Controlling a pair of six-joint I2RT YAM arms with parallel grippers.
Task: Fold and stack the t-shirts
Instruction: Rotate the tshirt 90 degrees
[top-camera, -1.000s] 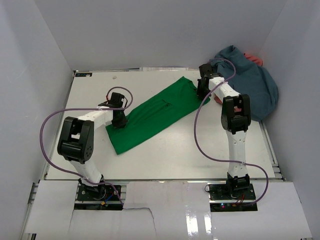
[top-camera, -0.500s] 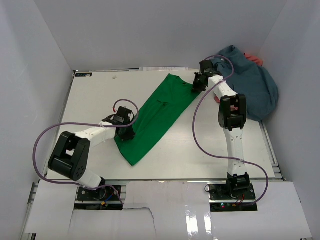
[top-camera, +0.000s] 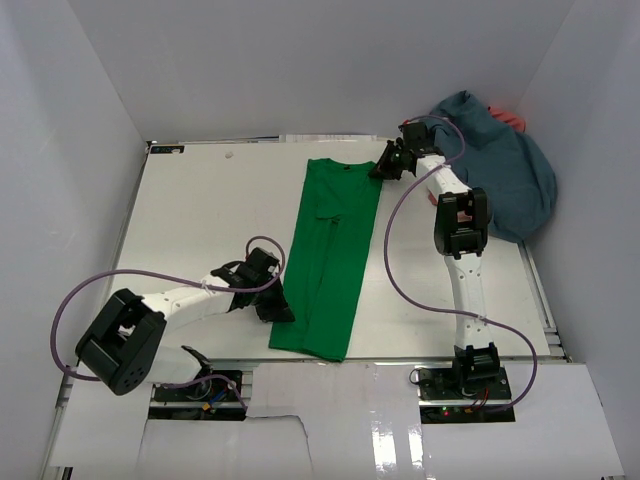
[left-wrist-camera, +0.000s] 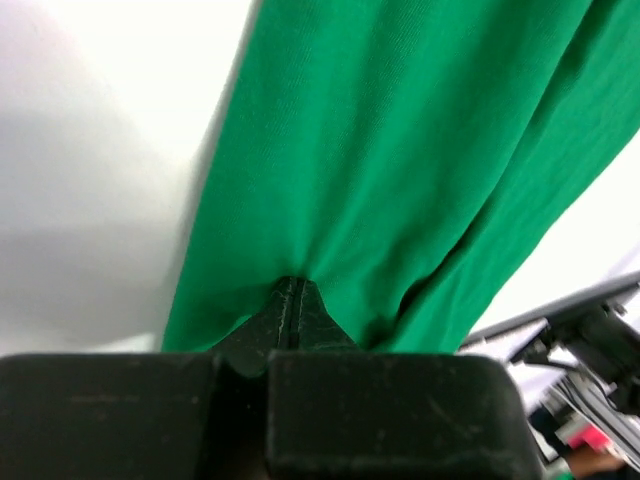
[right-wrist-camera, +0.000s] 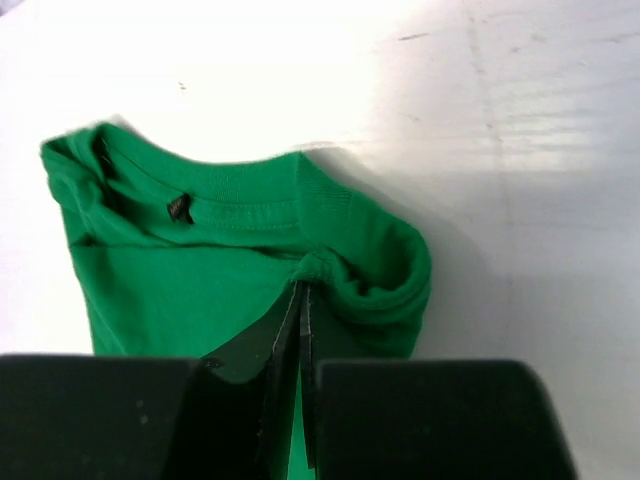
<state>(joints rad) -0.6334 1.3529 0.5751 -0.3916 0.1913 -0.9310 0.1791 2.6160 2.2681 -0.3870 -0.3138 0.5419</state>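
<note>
Top external: green t-shirt (top-camera: 330, 260) stretched straight down the table (top-camera: 200, 220), collar far; diagonal a second ago.
left jaws: clamped on its near left edge.
right jaws: clamped beside its collar.

White rectangular tabletop (top-camera: 200, 220) boxed in by plain white panel walls (top-camera: 320, 60) on three sides.
Soft, even light fills the enclosure; a glossy white sheet (top-camera: 340, 395) along the near edge catches bright reflections, and a pale metal rail (top-camera: 547, 310) lines the tabletop's right side.
</note>
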